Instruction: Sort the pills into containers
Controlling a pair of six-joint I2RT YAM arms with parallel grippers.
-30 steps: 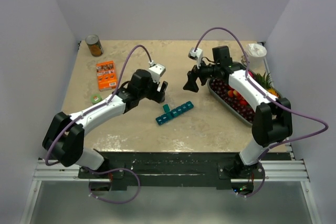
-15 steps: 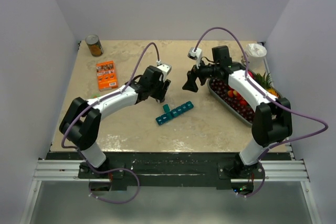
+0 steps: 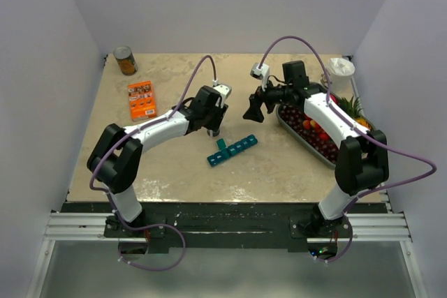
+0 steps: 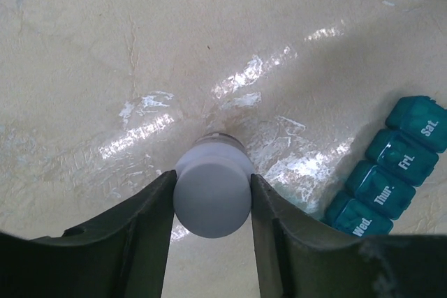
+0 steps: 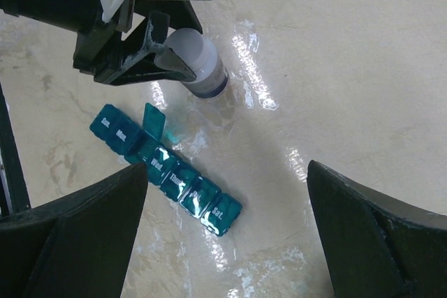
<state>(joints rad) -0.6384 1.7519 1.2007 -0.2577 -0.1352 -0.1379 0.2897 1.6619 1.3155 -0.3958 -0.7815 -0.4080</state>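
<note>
The small dark bottle with a white cap (image 5: 202,71) is gripped at its cap by the left end effector (image 3: 215,129). Its fingers (image 4: 150,221) are pressed against both sides of the cap while the bottle stands upright on the beige marbled worktop (image 3: 174,169). The narrow teal plastic pill-organiser strip (image 3: 232,149) is laid diagonally just near and right of the bottle, at the middle of the worktop. One lid (image 5: 154,122) towards its left end is raised; the others are closed. The right end effector (image 3: 253,112) is held wide and empty, far and right of the strip.

The step in hand is judged to be securing the bottle so that its contents can be reached. Next, lifting and uncapping are probably called for, with a steady counter-grip from the right end effector.

The worktop is glossy and streaked with glare, and is enclosed by plain pale walls (image 3: 230,5). A grey tray of fruit (image 3: 302,142) is set at its right edge.
</note>
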